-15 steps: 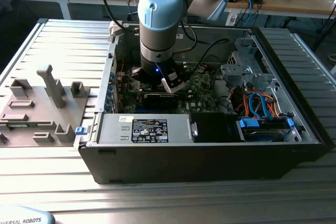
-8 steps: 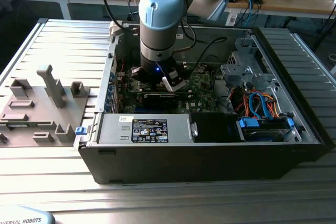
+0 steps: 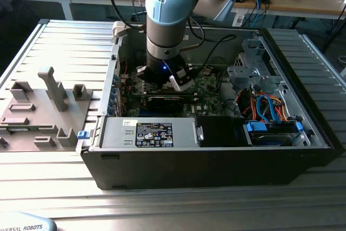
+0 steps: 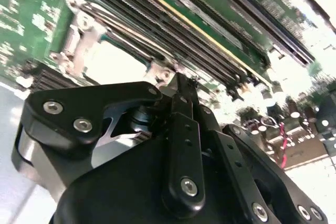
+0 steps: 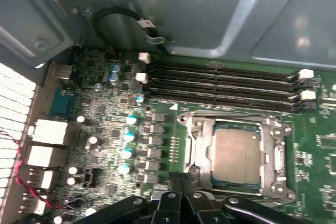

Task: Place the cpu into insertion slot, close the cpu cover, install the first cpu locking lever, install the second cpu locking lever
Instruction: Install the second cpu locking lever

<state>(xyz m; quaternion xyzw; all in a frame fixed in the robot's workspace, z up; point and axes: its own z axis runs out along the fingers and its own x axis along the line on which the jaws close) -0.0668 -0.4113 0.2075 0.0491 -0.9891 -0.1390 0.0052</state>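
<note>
Silvery-grey cpu point(image 5: 235, 153) is seen seated in insertion slot point(image 5: 233, 182), cpu cover point(image 5: 198, 141) framing it on green circuit board point(image 5: 105, 129). Gripper point(image 5: 181, 181) is held just beside socket's near edge, fingers pressed together, apparently pinching nothing. Memory slots point(image 5: 220, 85) run parallel beyond socket. Locking levers cannot be clearly made out; socket's near edge hidden behind gripper.

An open black computer case point(image 3: 216, 166) lies on its side on a ribbed metal table point(image 3: 162, 204). Inside, the green circuit board point(image 5: 105, 129) carries four long black memory slots point(image 5: 220, 85) – blue-topped capacitors point(image 5: 128, 137) stand just beside them. Grey plastic fixtures point(image 3: 48, 106) sit at the exterior view's left.
</note>
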